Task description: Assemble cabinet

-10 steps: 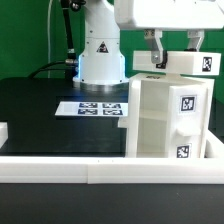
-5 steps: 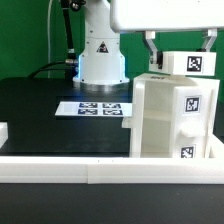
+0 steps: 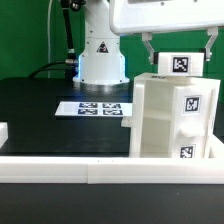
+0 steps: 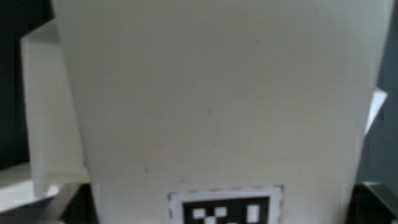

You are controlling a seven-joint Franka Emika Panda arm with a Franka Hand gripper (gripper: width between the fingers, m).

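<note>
White plastic cabinet [image 3: 170, 118] stands upright on the black worktop [image 3: 40, 110], directly under the pincer [image 3: 180, 52]. Pincer fingers [image 3: 149, 48] straddle a tagged white panel [image 3: 180, 64] atop the cabinet, clamped on it. Wrist view fills with that panel [image 4: 214, 110]. Marker board [image 3: 92, 107] lies well aside.

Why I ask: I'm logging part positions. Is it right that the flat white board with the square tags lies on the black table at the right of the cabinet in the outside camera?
Not quite. In the exterior view the marker board lies on the black table at the left of the cabinet, not the right.
</note>
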